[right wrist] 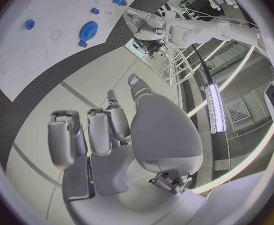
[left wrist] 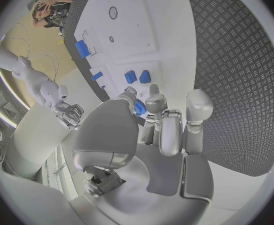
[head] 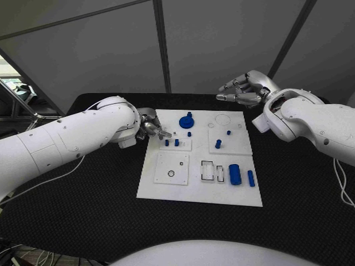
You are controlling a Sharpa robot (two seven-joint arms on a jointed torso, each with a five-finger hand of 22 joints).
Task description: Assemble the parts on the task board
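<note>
The white task board (head: 200, 188) lies mid-table. A blue gear (head: 186, 121) stands near its far edge, with small blue pegs (head: 171, 143) in front of it and two blue cylinders (head: 234, 174) near its right front. My left hand (head: 152, 127) is at the board's left edge beside the pegs. Its thumb and fingers (left wrist: 154, 105) hold nothing; two pegs (left wrist: 137, 76) stand just beyond the fingertips. My right hand (head: 243, 90) hangs raised past the board's far right corner, fingers apart, holding nothing. The gear (right wrist: 88, 30) lies well off from it.
On the board a square plate with a round hole (head: 171, 168) lies front left, and rectangular slots (head: 212, 170) sit beside it. Black table (head: 81, 199) surrounds the board. A white cable (head: 344, 188) trails on the table at the right.
</note>
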